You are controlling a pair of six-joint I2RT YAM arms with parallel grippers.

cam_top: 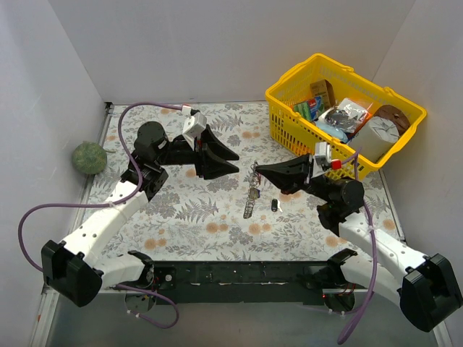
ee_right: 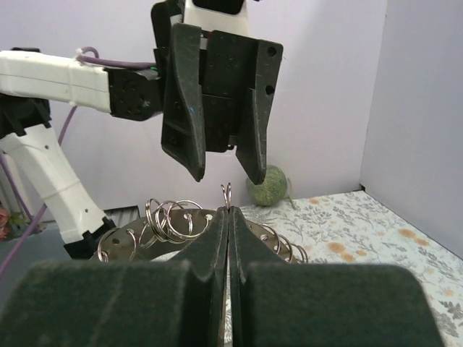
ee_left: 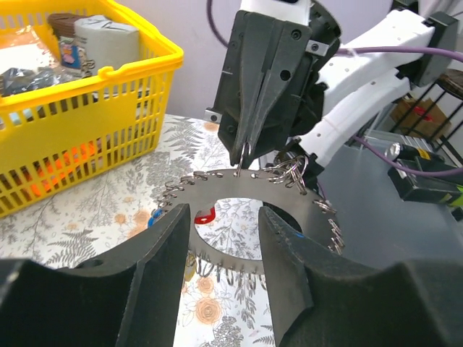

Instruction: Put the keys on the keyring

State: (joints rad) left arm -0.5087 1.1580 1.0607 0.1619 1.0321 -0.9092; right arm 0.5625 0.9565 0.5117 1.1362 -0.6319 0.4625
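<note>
**Keyring Held for Handover**

The keyring (ee_left: 217, 186) stands tilted on edge off the near-left corner of the yellow basket (cam_top: 289, 126). A dark key (cam_top: 275, 204) lies loose on the table off that same corner. We judge the step as handing the ring over to the left gripper. Next, the left gripper must close on the ring and the right one let go. The right gripper (ee_left: 242, 155) is clenched on the ring's top rim. The left gripper (ee_left: 224, 213), farther from the basket, is released with jaws part open, touching nothing.

Robot lab cell: white partition walls (cam_top: 217, 43) around floral-covered table (cam_top: 195, 224).
</note>
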